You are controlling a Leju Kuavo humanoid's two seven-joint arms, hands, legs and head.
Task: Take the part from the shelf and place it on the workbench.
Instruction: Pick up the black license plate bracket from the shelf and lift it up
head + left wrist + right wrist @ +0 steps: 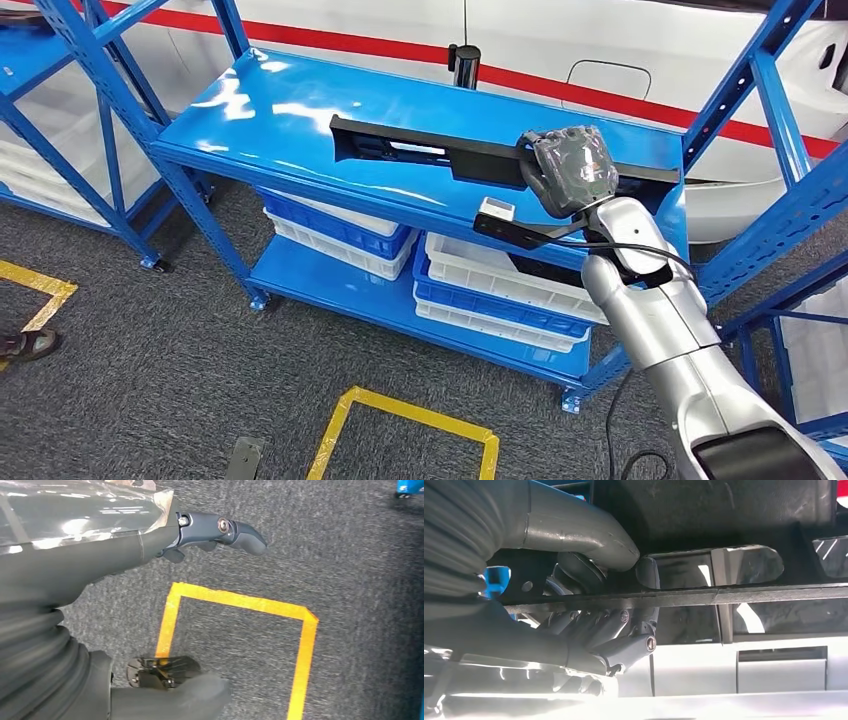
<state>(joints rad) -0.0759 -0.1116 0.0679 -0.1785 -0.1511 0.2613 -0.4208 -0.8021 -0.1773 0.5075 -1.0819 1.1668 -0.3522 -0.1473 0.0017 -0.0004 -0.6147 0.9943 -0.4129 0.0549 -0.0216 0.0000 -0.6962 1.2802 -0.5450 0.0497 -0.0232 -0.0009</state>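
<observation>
One black part (470, 155), six stacked crates (500, 285), two yellow tape squares (410, 425), one shelf (300, 110).

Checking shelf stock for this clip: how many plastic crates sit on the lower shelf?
6, in two stacks: white, blue and white crates at left, white, blue and white crates at right. More may be hidden.

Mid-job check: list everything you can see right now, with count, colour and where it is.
Part: one, black, long, over the top shelf.
Shelf unit: one here, blue; more blue racks at both sides.
Crates: several, blue and white, stacked on the lower shelf.
Tape outline: yellow, on the grey carpet.
Post: one, black, behind the shelf.
Shoe: a person's, far left floor.
Right hand: grips the part.
Left hand: hangs over the floor, holding nothing.
</observation>
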